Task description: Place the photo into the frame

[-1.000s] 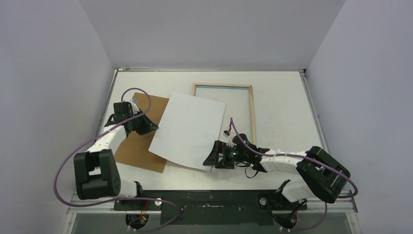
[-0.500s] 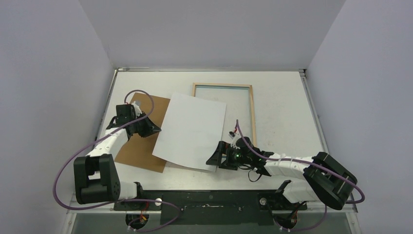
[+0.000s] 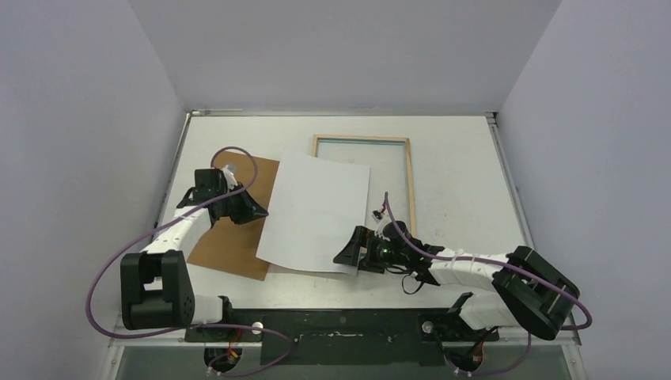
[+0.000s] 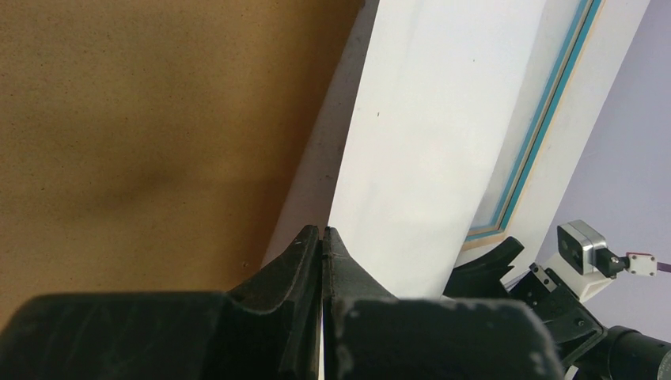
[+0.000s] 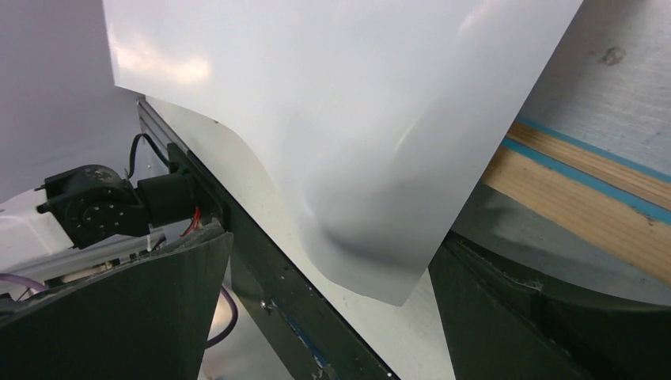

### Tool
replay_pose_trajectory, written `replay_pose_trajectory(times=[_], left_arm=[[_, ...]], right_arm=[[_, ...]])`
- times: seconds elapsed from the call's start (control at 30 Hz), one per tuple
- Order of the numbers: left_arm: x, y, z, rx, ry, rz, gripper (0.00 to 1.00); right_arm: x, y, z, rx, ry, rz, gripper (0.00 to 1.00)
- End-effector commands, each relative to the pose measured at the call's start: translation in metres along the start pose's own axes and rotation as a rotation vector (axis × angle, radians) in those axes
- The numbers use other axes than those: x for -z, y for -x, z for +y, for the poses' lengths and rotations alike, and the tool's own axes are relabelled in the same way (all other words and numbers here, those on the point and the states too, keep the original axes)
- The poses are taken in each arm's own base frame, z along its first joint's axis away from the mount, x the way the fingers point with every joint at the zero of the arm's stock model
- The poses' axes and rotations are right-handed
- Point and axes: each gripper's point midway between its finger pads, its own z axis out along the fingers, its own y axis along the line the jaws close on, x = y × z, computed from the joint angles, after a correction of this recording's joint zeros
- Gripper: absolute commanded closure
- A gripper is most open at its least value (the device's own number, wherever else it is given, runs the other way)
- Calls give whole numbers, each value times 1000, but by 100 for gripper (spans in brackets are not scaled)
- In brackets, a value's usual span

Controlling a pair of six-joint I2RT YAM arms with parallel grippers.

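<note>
Overlapping frame (image 3: 411, 182) left rail, photo (image 3: 315, 210) corner inside spread right end effector (image 3: 346, 252)

A white table (image 3: 459, 158) carries a brown board (image 3: 229, 237) at its left, a wooden frame (image 3: 410, 182) lying flat toward the back, and between them a photo (image 3: 316, 210), blank white side up, overlapping the board's right edge and the frame's left part.
</note>
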Motion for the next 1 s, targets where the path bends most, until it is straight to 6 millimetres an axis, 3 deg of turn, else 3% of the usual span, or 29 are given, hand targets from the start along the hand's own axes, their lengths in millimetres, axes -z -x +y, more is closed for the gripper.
replay_pose_trajectory(times=[0.0,0.2,0.47,0.6,0.77,0.97], left_arm=[[8,7,-18,-56,-53,-15,100],[4,7,-25,-143,-47,-19,100],[1,3,-35,-252,-42,-27,100],[-1,4,-37,-269,-39,-29,100],[-5,4,-46,-282,-64,-27,100],[-16,12,-64,-322,-95,-44,100]], right_arm=[[17,44,48,45,118,-163,2],[42,65,67,40,154,-254,10],[30,63,50,14,88,-219,28],[29,67,34,4,-3,-226,48],[40,85,33,84,-100,-280,77],[54,90,18,186,-235,-286,85]])
